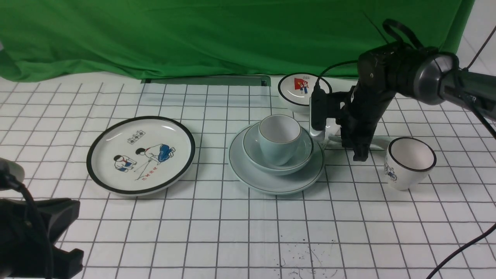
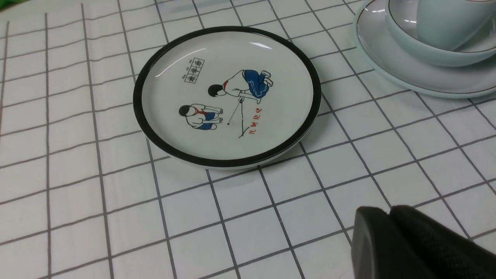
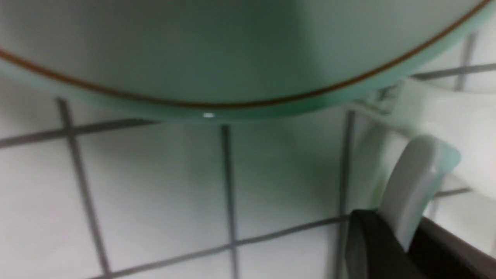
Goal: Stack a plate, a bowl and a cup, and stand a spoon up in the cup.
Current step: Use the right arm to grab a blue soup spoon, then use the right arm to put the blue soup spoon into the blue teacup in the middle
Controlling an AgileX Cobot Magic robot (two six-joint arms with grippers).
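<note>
The pale blue-green plate (image 1: 271, 180) carries the bowl (image 1: 271, 162), and the cup (image 1: 279, 139) stands upright inside the bowl. My right gripper (image 1: 359, 156) reaches down to the table just right of the plate. In the right wrist view this gripper (image 3: 395, 219) is shut on the white handle of the spoon (image 3: 416, 182), close to the plate's rim (image 3: 232, 110). The arm hides most of the spoon in the front view. My left gripper (image 2: 389, 211) is shut and holds nothing, high over the cloth near the front left.
A black-rimmed plate with cartoon figures (image 1: 141, 155) lies on the left. A black-rimmed cup (image 1: 409, 162) stands right of my right gripper, and a black-rimmed bowl (image 1: 300, 91) sits behind it. Another white shape (image 3: 445, 104) lies beside the held handle. A green backdrop hangs behind.
</note>
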